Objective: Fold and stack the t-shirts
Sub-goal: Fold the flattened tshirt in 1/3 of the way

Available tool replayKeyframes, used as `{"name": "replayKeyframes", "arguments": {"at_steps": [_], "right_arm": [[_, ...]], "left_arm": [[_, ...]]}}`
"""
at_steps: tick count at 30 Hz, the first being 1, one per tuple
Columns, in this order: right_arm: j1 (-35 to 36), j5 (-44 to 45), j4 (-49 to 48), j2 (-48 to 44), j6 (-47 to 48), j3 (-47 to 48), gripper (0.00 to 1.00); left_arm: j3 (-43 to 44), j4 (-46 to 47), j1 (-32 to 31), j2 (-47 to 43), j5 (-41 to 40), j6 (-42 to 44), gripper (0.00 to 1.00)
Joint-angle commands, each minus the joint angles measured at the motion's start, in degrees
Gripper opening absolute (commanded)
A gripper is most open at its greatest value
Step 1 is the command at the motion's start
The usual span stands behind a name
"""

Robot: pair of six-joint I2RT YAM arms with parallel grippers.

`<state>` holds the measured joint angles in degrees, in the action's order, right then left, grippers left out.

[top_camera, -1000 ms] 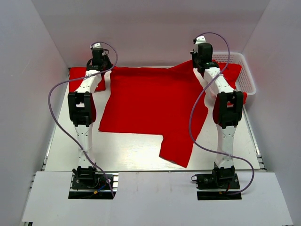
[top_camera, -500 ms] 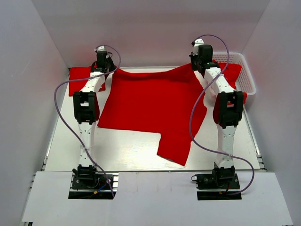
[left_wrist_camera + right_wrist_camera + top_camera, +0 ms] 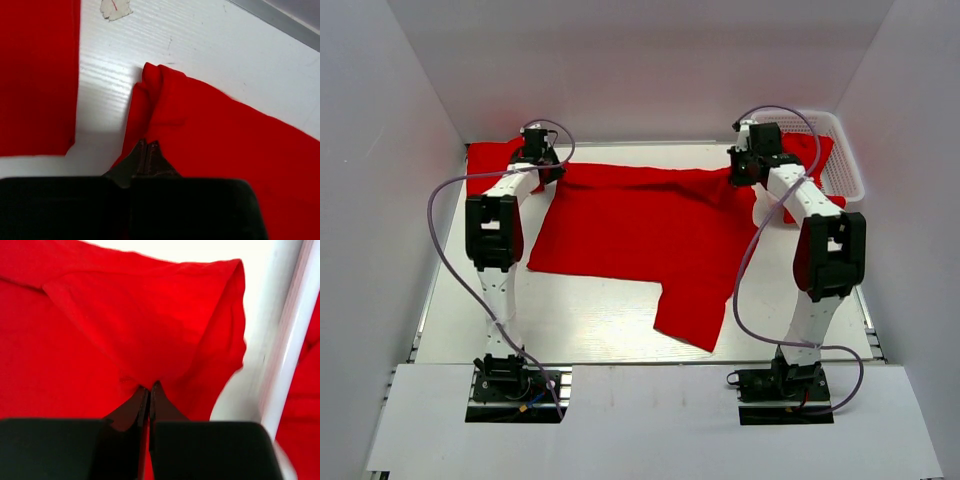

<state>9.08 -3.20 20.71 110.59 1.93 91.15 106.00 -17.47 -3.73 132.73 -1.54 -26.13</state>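
A large bright red t-shirt (image 3: 640, 230) lies spread over the middle of the table, one sleeve reaching toward the near edge. My left gripper (image 3: 549, 168) is shut on its far left corner, seen bunched at the fingertips in the left wrist view (image 3: 148, 142). My right gripper (image 3: 737, 178) is shut on its far right corner, where the cloth folds up in the right wrist view (image 3: 150, 386). A second red shirt (image 3: 490, 163) lies flat at the far left, and it also shows in the left wrist view (image 3: 35, 75).
A white lattice basket (image 3: 845, 160) stands at the far right with more red cloth (image 3: 815, 150) in it; its white rim (image 3: 285, 365) shows beside the right gripper. White enclosure walls close in on three sides. A scrap of tape (image 3: 115, 9) sticks to the table.
Both grippers have come down and toward me with the shirt's far edge. The raised far edge is lower now but still held above the table.
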Motion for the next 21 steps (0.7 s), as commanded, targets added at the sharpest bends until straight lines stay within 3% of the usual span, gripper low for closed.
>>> {"name": "replayKeyframes", "arguments": {"at_steps": [1, 19, 21], "right_arm": [[-0.03, -1.10, 2.05, -5.63, -1.32, -2.81, 0.00], [1.03, -9.18, 13.83, -13.47, -11.16, -14.60, 0.00], [1.20, -11.55, 14.88, -12.24, -10.64, -14.08, 0.19]], "left_arm": [[-2.89, -0.89, 0.47, -10.01, -1.36, 0.38, 0.00], [-6.06, -7.83, 1.00, -12.05, -1.71, -0.14, 0.00], [-6.59, -9.76, 1.00, -11.44, -2.49, -0.93, 0.05]]}}
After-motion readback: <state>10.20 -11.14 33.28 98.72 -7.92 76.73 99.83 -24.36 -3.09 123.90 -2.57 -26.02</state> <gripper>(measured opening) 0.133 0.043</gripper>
